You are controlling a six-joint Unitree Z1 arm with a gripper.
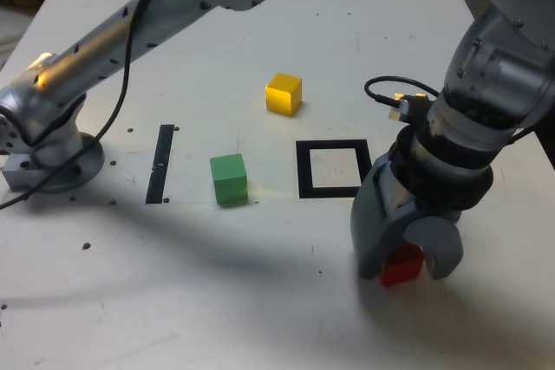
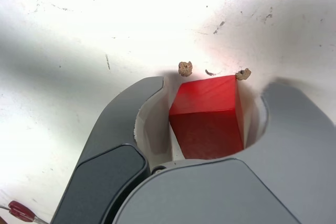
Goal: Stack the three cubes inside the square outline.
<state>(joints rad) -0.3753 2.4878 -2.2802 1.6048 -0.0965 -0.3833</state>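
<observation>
Cube first, the red one (image 2: 207, 129): we see it lying between the two curved fingers (image 2: 123, 116) of the gripper (image 2: 214, 86), with one finger on either side of it. The fingers stand apart by the cube's breadth or a little more, and we cannot tell whether both inner faces press on it or a sliver of room remains. Nor can we tell whether it has left the table (image 1: 217, 301); it looks low, close to the surface.

Being a cube, it has no long axis to match, so what counts for us is its side faces. They look roughly turned towards the fingers, perhaps slightly askew, and we would expect closing to square them up. We judge the next need to be a firm, centred squeeze, since a lopsided one could twist the block.

Farther out, the square outline (image 1: 304, 171) lies up and to the exterior view's left of the red cube, with none of the three blocks in it. The yellow cube (image 1: 284, 95) and green cube (image 1: 230, 181) sit apart beyond it, and our single arm must serve all three.
</observation>
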